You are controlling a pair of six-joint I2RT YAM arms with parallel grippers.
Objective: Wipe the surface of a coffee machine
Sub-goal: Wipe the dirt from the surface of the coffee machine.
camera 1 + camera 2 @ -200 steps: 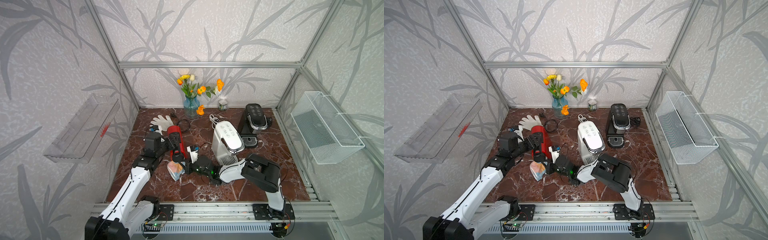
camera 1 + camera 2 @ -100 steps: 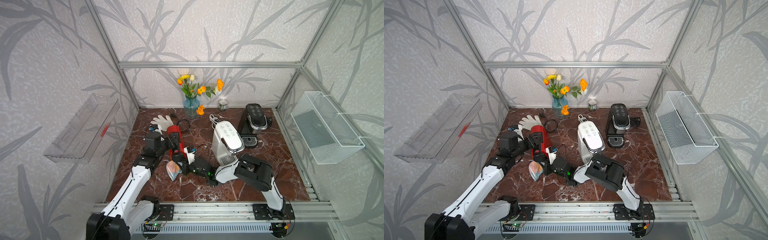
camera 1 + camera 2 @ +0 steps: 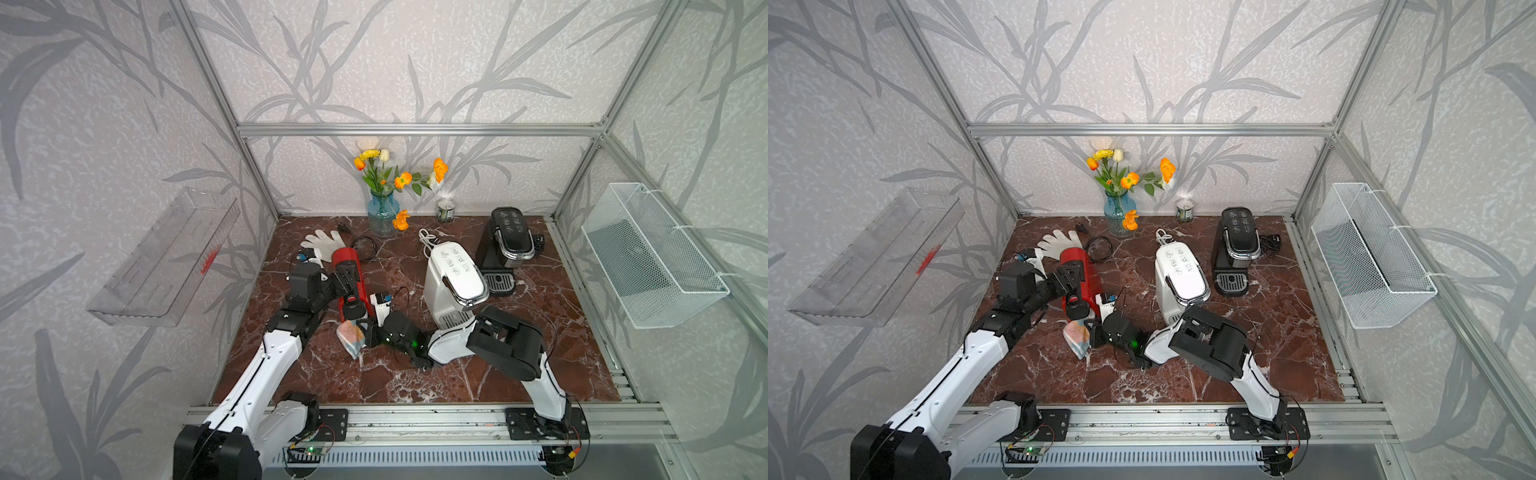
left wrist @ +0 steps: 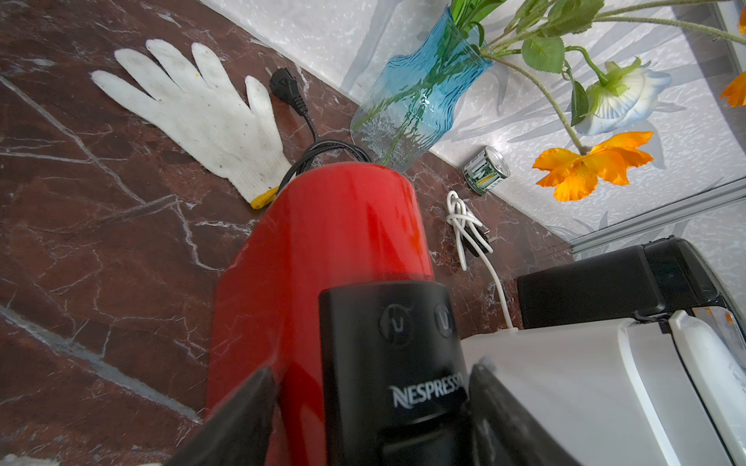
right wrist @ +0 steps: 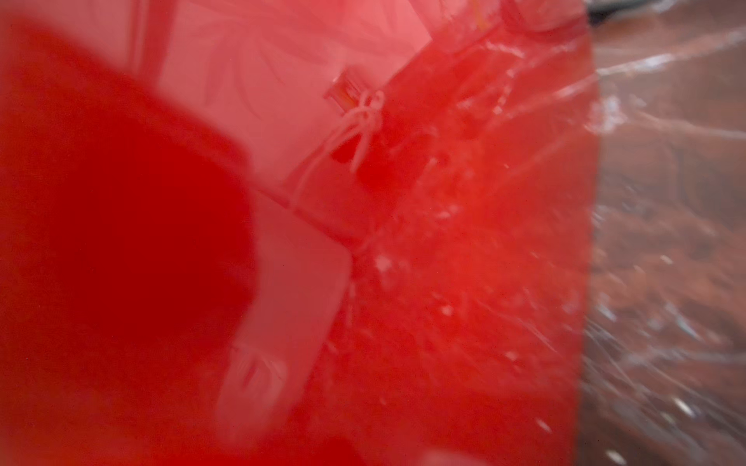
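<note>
So the red coffee machine (image 3: 347,262) sits on the left half of the marble table (image 3: 540,332). The left gripper (image 3: 348,283) has its fingers (image 4: 250,407) spread wide down either side of the black Nespresso head; it looks clamped on, but the actual contact is hard to make out. The right gripper (image 3: 366,332) is pinched tight on a pastel cloth (image 3: 350,341) right at the machine's near end, and further out there's a white glove (image 3: 322,243) just behind it, a white coffee machine (image 3: 455,278) and black coffee machine (image 3: 509,241) to the right, and a blue vase (image 3: 382,216) by the back wall.
</note>
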